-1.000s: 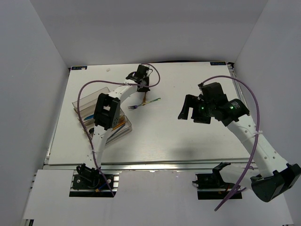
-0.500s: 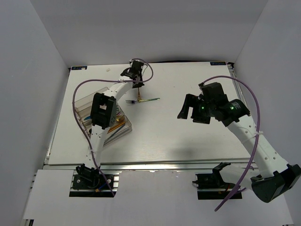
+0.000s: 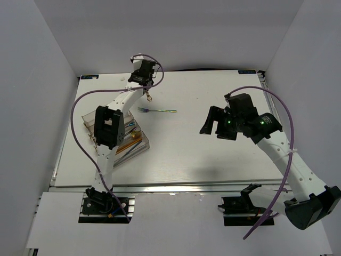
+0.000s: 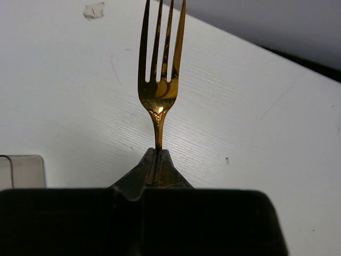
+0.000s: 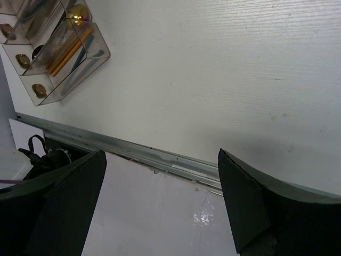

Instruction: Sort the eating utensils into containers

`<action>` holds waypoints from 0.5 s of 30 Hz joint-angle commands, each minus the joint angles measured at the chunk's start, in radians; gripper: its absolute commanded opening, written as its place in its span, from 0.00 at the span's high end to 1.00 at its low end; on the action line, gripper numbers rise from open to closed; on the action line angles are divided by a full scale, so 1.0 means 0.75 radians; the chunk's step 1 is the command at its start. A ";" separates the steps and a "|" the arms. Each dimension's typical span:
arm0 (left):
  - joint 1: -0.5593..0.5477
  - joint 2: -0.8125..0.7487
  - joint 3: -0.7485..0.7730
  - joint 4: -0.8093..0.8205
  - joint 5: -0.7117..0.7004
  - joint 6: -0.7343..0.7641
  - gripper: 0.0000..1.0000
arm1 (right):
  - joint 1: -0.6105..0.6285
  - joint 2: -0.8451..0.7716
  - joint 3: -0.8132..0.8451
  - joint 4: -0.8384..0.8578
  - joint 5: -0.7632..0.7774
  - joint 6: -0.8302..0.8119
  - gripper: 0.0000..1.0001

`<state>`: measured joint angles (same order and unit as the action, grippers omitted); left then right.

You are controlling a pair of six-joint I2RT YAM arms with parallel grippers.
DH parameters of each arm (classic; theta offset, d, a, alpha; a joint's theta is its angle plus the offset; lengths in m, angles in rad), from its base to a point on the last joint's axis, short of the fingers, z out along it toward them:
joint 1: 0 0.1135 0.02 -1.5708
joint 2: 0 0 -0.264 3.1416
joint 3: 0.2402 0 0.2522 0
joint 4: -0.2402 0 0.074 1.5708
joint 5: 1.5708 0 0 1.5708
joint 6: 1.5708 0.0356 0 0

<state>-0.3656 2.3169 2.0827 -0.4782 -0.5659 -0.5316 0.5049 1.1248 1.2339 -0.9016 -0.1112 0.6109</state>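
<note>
Left pincer is clenching tight on the thin handle of the gold fork, with the prongs pointing away from it. From above, this pincer is hanging over the far left part of the table, and the fork seems to be dangling under it, off the table top. Over on the right side, the right pincer is hovering with its fingers spread wide, holding nothing. A rainbow fork is lying flat near the middle of the table, just nearer than the left pincer and well apart from the right one. The tray is sitting at the left, nearer than the gold fork, and gold and orange pieces are already lying in its long slots. So I think the gold fork is being carried to the tray. Next, the left arm is going to need to swing toward the near left, turn the fork so it is pointing the same way as a slot, come down low, and then let go. That arm is covering part of the tray from above, so I cannot tell which slot is holding forks. The rainbow fork is waiting for its turn.
</note>
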 commanded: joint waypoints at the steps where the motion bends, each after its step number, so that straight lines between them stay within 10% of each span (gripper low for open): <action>1: 0.003 -0.209 0.015 0.010 -0.185 -0.099 1.00 | -0.002 -0.003 -0.001 0.063 -0.015 0.008 0.11; 7: 0.076 -0.336 -0.021 -0.309 -0.293 -0.620 1.00 | -0.002 0.014 -0.007 0.098 -0.032 0.012 0.11; 15: 0.250 -0.939 -1.028 0.115 -0.249 -1.381 1.00 | -0.002 0.047 -0.040 0.177 -0.089 -0.003 0.11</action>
<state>-0.2054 1.7603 1.5040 -0.5404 -0.7048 -1.2797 0.5049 1.1549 1.2186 -0.8246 -0.1429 0.6174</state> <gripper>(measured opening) 0.009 0.895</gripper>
